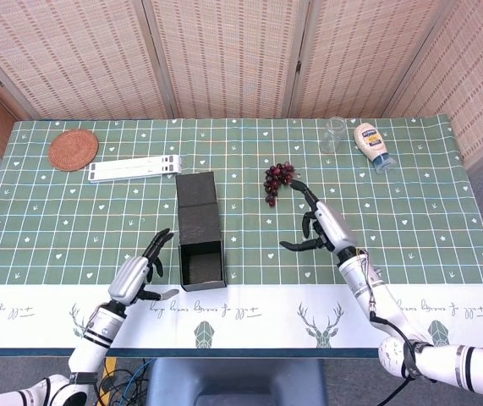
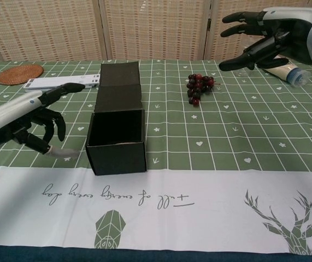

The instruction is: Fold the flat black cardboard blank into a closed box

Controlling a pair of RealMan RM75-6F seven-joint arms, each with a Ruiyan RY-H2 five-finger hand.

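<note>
One black box (image 1: 200, 240) sits near the front of the worktop (image 1: 410, 211), on the green checked cloth, and it looks about halfway done. The four walls already stand up and make an open tray, so that part of the folding seems finished. The lid flap (image 1: 197, 190) is not closed yet; it lies flat behind the tray, stretched toward the back of the worktop. I think what is left is to swing that flap up and over the opening and tuck it in. The left robot hand (image 1: 140, 273) hovers just beside the box on its left side, with its fingers spread apart and nothing in them, and it does not seem to touch the cardboard. The right robot hand (image 1: 319, 227) is raised well away to the right of the box, also with fingers apart and holding nothing. Now the count. There are two robot hands and one box. There is one bunch of dark grapes (image 1: 277, 180) in the middle, one round woven mat (image 1: 74, 149) at the back left, one long white stand (image 1: 134, 168) next to it, one clear glass (image 1: 333, 134) and one squeeze bottle (image 1: 371, 144) lying at the back right.
</note>
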